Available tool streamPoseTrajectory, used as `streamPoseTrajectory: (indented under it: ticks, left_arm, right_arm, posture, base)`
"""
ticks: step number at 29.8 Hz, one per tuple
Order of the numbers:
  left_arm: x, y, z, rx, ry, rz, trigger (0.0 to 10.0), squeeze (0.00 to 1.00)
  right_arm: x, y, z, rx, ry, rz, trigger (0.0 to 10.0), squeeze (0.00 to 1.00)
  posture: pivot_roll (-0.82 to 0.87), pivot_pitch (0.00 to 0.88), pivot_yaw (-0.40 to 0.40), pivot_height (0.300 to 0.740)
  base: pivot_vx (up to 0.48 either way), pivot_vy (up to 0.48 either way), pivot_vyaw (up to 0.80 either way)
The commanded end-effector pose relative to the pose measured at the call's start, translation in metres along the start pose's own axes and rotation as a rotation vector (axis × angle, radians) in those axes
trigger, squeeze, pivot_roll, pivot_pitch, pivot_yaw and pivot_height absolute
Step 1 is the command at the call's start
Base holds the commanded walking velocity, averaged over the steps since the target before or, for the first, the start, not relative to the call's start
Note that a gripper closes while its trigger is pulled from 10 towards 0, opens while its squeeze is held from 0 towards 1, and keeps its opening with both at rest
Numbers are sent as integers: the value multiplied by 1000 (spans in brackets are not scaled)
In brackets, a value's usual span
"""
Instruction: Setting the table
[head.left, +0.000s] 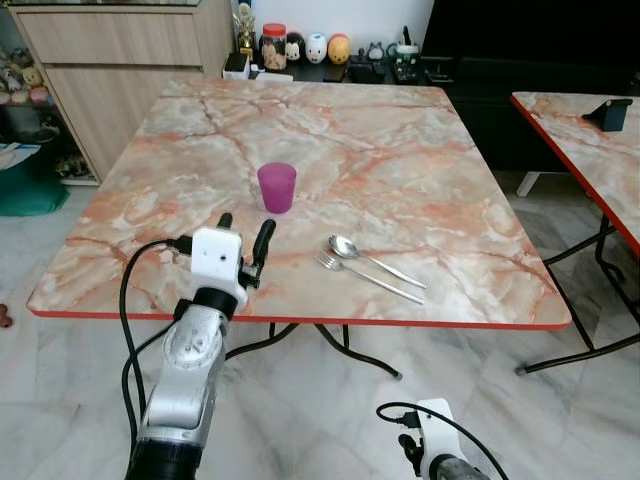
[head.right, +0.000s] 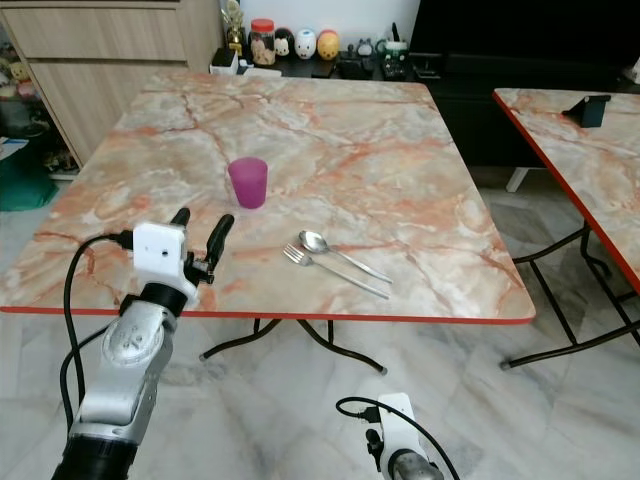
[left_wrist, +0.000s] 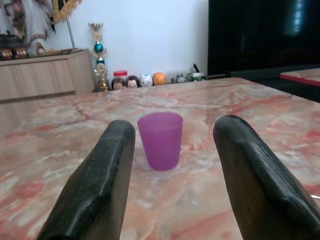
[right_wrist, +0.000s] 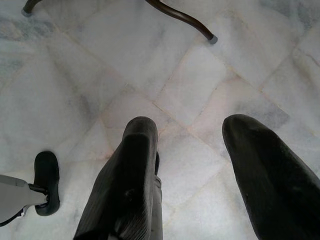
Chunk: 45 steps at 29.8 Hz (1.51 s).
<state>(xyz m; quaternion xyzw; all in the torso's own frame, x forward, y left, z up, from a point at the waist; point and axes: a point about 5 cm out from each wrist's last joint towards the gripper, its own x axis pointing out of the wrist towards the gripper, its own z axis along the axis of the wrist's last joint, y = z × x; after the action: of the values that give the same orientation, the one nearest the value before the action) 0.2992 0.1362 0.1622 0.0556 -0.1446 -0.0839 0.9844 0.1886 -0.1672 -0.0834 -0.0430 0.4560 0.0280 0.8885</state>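
1. Purple cup (head.left: 277, 187) upright on marble table (head.left: 420, 150), mid-left
2. Left gripper (head.left: 243, 240) just over near edge, fingers wide, aimed at cup, apart from it
3. Spoon (head.left: 372, 260) and fork (head.left: 366, 277) side by side, right of cup
4. Right gripper (right_wrist: 200, 165) hangs over floor, fingers spread

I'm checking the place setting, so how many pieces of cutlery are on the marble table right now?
2. A spoon and a fork lie side by side near the table's front edge, to the right of the purple cup and the open left gripper.
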Motion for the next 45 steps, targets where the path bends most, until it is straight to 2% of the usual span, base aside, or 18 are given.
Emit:
streamPoseTrajectory:
  ticks: [1,10,15,45]
  left_arm:
    - [-1,4,-5,-7,14,7,10000,0]
    - [1,6,-8,7,18,9,10000,0]
    - [3,4,-10,7,14,4,10000,0]
    - [6,3,-9,15,-2,-34,10000,0]
  right_arm:
    - [0,-2,1,10,-6,-8,10000,0]
    - [0,-4,1,4,-6,-21,10000,0]
    - [0,-4,1,9,-8,-19,10000,0]
    - [0,0,2,-15,-15,-1,10000,0]
  posture:
    - [81,0,-66,740]
    - [83,0,-70,740]
    - [84,0,-71,740]
    - [89,0,-56,740]
  base:
    - [0,0,0]
    - [135,0,0]
    - [244,0,-532]
    - [247,0,0]
